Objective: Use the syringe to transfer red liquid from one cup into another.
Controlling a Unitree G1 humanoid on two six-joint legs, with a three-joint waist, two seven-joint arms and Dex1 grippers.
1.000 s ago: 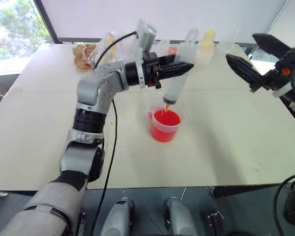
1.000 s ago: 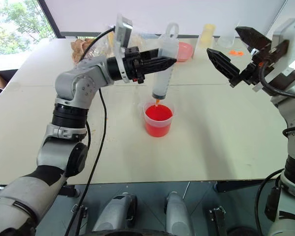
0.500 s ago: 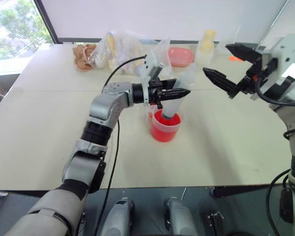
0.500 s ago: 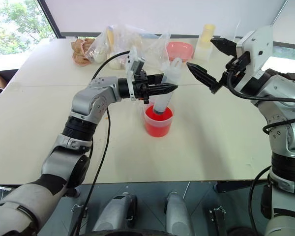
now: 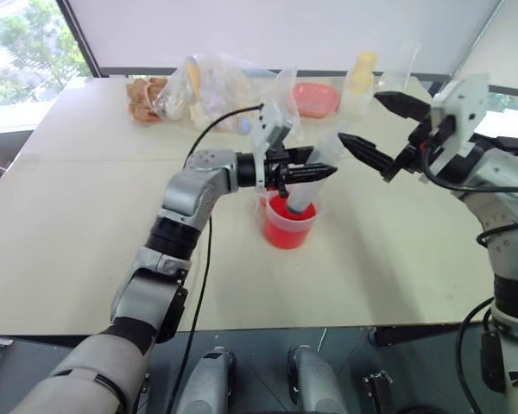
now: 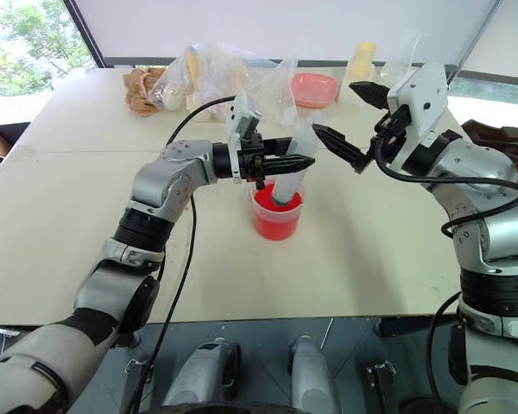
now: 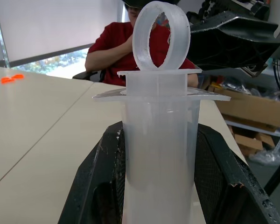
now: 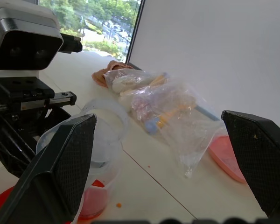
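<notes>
Red liquid (image 6: 276, 207) fills cup (image 6: 276, 222), frame center. My left gripper (image 6: 292, 162) clamps syringe (image 6: 287, 177), tip dipped in cup. My right gripper (image 6: 350, 129) spread wide, empty, just right of plunger, upper center.

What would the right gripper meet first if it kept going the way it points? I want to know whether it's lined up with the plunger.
Probably the syringe's plunger ring: the open right gripper points toward it. Depth is uncertain; it may pass slightly high.
</notes>
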